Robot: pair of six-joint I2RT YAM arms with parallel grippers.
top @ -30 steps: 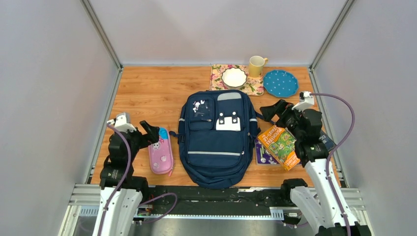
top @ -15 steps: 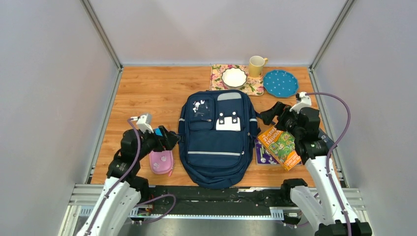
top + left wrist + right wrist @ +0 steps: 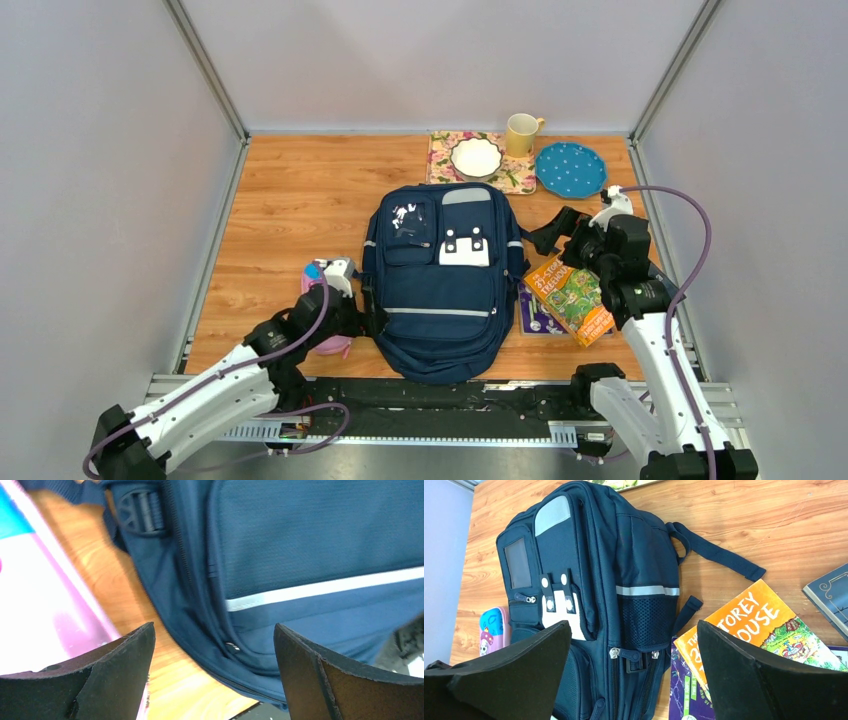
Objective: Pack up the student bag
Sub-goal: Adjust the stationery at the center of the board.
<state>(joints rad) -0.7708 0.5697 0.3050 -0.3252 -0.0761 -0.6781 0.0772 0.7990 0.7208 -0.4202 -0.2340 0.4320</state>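
The navy student bag [image 3: 440,290] lies flat, front up, in the middle of the table. My left gripper [image 3: 366,318] is open and low at the bag's lower left edge. In the left wrist view [image 3: 212,680] its jaws frame the bag's side seam [image 3: 320,540] and a small zipper pull [image 3: 231,645], touching nothing. My right gripper [image 3: 547,232] is open and hovers by the bag's right side. The right wrist view [image 3: 634,680] looks down on the bag [image 3: 589,580] and its side zipper pulls [image 3: 614,652].
A pink pencil case [image 3: 312,272] lies left of the bag, partly under my left arm. An orange book [image 3: 570,298], a purple book [image 3: 538,312] and a dark book [image 3: 831,600] lie to the right. A bowl [image 3: 477,157], a yellow mug [image 3: 521,133] and a blue plate [image 3: 570,169] stand at the back.
My left arm has swung right and down, from left of the pencil case across it to the bag's lower left edge. My right gripper has barely shifted.
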